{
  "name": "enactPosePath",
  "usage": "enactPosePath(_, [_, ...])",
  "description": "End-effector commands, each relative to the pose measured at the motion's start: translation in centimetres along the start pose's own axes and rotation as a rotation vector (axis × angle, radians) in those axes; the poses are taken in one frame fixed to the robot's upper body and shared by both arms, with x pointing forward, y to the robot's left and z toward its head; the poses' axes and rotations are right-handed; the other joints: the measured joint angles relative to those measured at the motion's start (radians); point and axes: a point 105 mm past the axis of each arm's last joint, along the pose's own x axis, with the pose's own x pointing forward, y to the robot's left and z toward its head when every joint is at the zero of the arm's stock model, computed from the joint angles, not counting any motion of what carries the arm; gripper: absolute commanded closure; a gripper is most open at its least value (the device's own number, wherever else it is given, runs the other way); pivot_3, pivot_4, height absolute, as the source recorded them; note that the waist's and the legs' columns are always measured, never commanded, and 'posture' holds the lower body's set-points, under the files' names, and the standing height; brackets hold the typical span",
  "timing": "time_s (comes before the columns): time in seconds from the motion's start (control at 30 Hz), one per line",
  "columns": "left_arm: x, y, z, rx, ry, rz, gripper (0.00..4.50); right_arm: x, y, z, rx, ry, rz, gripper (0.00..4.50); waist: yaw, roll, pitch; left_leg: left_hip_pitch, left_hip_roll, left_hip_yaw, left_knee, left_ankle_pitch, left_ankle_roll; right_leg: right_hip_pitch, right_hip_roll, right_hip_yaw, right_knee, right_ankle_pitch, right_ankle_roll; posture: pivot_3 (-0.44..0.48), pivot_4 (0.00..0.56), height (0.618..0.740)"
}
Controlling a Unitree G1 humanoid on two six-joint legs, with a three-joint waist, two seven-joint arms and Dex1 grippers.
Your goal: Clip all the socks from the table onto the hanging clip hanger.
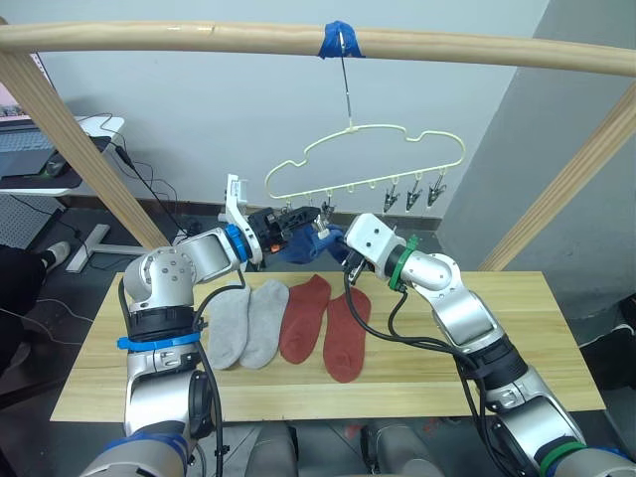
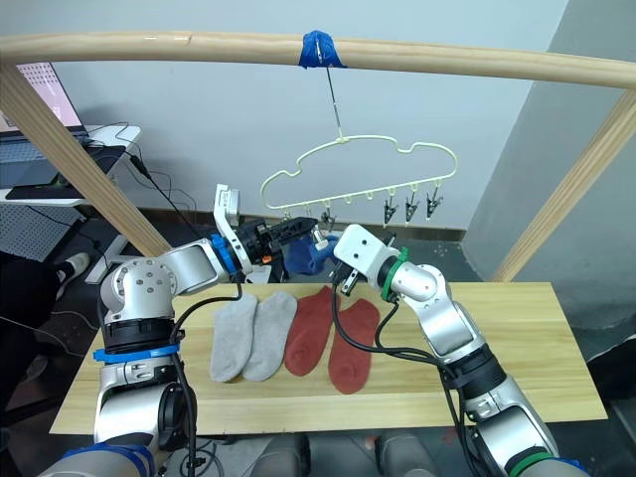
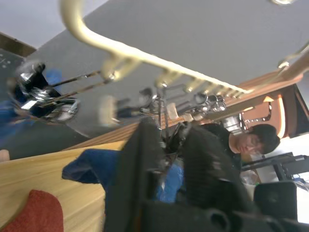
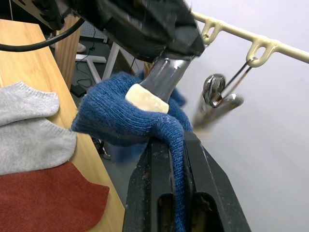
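Note:
The pale cream clip hanger (image 1: 383, 159) hangs by its hook from the rail above the table's far edge. My left gripper (image 1: 298, 217) is raised under the hanger's left part, shut on one of its metal clips (image 4: 159, 82). My right gripper (image 4: 176, 159) is shut on a blue sock (image 1: 313, 244) and holds it up against that clip, whose cream pad (image 4: 147, 99) presses on the knit. On the light-wood table (image 1: 517, 328) two grey socks (image 1: 246, 323) and two rust red socks (image 1: 326, 323) lie side by side. Three more clips (image 1: 413, 194) hang free at the hanger's right.
A thick wooden rail (image 1: 199, 38) with blue tape (image 1: 341, 42) spans overhead on slanted wooden posts (image 1: 79, 139) at both sides. A desk with cables (image 1: 60, 159) stands behind on the left. A person (image 3: 251, 140) shows in the left wrist view.

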Motion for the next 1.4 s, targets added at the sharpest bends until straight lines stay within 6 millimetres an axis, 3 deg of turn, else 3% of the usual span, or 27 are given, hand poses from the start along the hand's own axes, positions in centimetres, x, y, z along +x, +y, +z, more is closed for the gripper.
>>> enactPosePath(0.03, [-0.4,-0.9,0.9,0.035,-0.026,-0.035,2.29,0.0,-0.8,1.4,-0.017,-0.053,-0.030,4.50,0.000,0.000,0.000,0.000,0.000,0.000,0.000,0.000,0.000,0.000,0.000,0.000,0.000,0.000,0.000,-0.038,0.140,0.740])
enactPosePath(0.27, [-1.7,-0.5,1.4,0.109,-0.035,0.016,0.19,0.1,0.0,0.8,0.077,-0.048,0.002,4.50,-0.002,0.000,0.000,0.000,0.000,0.000,0.000,-0.001,0.001,0.000,0.000,0.000,0.000,0.000,0.000,-0.032,0.146,0.740])
enactPosePath(0.33, [-2.4,-0.6,1.0,0.167,-0.014,0.031,0.01,0.1,0.6,0.4,0.197,-0.046,0.023,4.50,-0.002,0.000,0.000,0.000,0.000,0.000,0.000,-0.001,0.001,-0.001,0.000,0.000,0.000,0.000,0.000,-0.032,0.146,0.740])
enactPosePath(0.37, [-2.6,-0.7,0.9,0.185,-0.007,0.035,0.00,0.2,0.8,0.3,0.238,-0.046,0.030,3.95,-0.001,0.000,0.000,0.000,0.001,0.000,-0.001,-0.001,0.001,-0.001,0.000,0.000,0.000,0.000,0.000,-0.030,0.149,0.740])
enactPosePath(0.53, [-3.5,-1.0,-0.2,0.318,0.028,0.056,0.00,-0.3,1.9,-0.9,0.364,-0.015,0.073,2.34,0.005,0.000,0.000,-0.001,0.000,0.000,-0.001,-0.001,0.001,-0.001,0.000,0.000,0.000,0.000,0.000,-0.011,0.154,0.740])
enactPosePath(0.77, [-2.8,-0.8,-1.8,0.487,0.039,0.084,0.00,-3.0,1.8,-2.9,0.420,0.043,0.041,0.04,0.027,0.000,0.000,-0.001,0.000,0.000,-0.001,-0.001,0.002,-0.001,0.000,0.000,0.000,0.000,0.000,-0.006,0.155,0.740])
enactPosePath(0.97, [-1.9,-0.2,-2.7,0.618,0.001,0.123,0.00,-5.2,0.7,-3.3,0.423,0.053,-0.010,0.04,0.028,0.000,0.000,-0.002,0.000,0.000,-0.001,-0.001,0.002,-0.002,0.000,0.000,-0.001,0.000,0.000,-0.026,0.152,0.740])
enactPosePath(1.1, [-0.6,0.0,-2.3,0.730,-0.094,0.149,0.00,-6.9,-0.9,-2.1,0.433,0.017,-0.081,0.04,0.027,0.000,0.000,-0.003,0.000,0.000,-0.001,-0.001,0.002,-0.002,0.000,0.000,-0.001,0.000,0.000,-0.043,0.147,0.740])
enactPosePath(1.4, [2.5,0.0,-2.6,0.906,-0.181,0.128,0.00,-7.1,-1.4,-1.3,0.435,0.003,-0.137,0.04,0.024,0.000,0.000,-0.004,-0.001,0.000,0.000,-0.001,0.002,-0.002,0.000,0.000,-0.002,0.000,0.000,-0.080,0.137,0.740])
